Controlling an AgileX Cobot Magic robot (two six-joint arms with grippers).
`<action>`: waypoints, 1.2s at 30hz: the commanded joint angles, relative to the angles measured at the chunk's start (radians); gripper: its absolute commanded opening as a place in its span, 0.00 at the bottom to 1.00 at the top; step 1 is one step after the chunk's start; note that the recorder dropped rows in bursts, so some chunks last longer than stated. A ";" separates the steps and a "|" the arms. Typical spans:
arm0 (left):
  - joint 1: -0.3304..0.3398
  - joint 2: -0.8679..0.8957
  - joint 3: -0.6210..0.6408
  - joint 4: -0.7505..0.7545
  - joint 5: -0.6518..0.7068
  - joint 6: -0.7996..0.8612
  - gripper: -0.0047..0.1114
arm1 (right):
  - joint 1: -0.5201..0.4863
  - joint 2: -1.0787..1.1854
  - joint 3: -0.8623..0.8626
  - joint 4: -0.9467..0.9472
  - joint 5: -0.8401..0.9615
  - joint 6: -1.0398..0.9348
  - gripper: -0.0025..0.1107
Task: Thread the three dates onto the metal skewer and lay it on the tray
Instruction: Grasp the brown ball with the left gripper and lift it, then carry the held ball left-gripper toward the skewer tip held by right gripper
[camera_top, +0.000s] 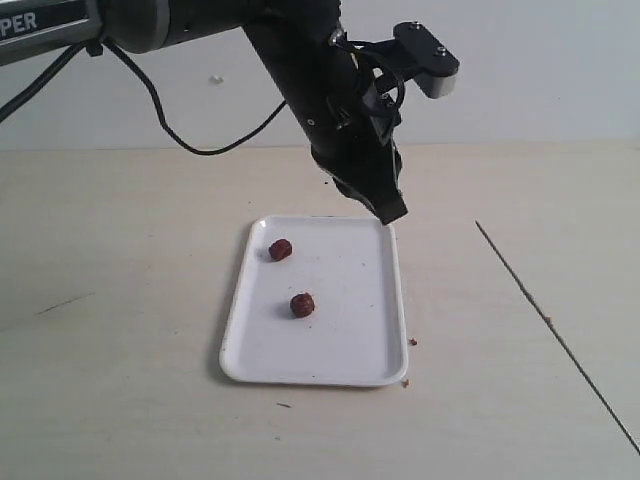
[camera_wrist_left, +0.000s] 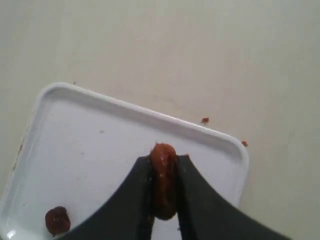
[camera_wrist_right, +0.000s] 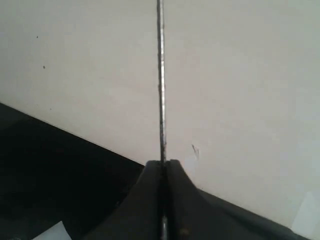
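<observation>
Pale table (camera_top: 120, 300), wide and mostly bare. White tray (camera_top: 350, 340) at centre, long side running away from the exterior camera.

Left arm (camera_top: 310, 90) reaching down from upper left. Left claw (camera_wrist_left: 164, 162) hanging over the tray's far right corner, narrowed onto a held date (camera_wrist_left: 164, 185); fruit pinched between the dark fingers (camera_wrist_left: 135, 200), one end poking past the tips.

Right claw (camera_wrist_right: 164, 167) outside the exterior view, pressed tight on the skewer (camera_wrist_right: 160, 75). Rod running straight out from the tips; shows in the exterior view as a thin line over the table right of the tray, well apart from the held fruit.

Two more dates loose on the tray: far date (camera_top: 280, 249) toward the far left corner, near date (camera_top: 302, 305) about mid-tray. Brown crumbs (camera_top: 411, 342) just off the right rim.

Step in hand, as judged: first threading, nothing on the rod yet. To do it well:
- line the exposed end of the fruit up with the rod tip before closing in
- push along the rod's length, never across
- aim through the part clear of the fingers
- keep the squeeze light; soft flesh likely to smear or twist

Likely trouble: thin rod bending or sliding in its grip.
</observation>
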 joint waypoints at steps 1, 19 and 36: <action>0.003 -0.012 -0.007 -0.160 0.103 0.283 0.04 | -0.004 -0.006 0.004 0.041 -0.055 -0.021 0.02; 0.072 -0.077 -0.007 -0.194 0.112 0.598 0.04 | -0.004 0.070 0.004 0.130 -0.054 -0.113 0.02; 0.123 -0.028 -0.007 -0.274 0.112 0.443 0.04 | -0.004 0.186 0.004 0.127 -0.187 -0.121 0.02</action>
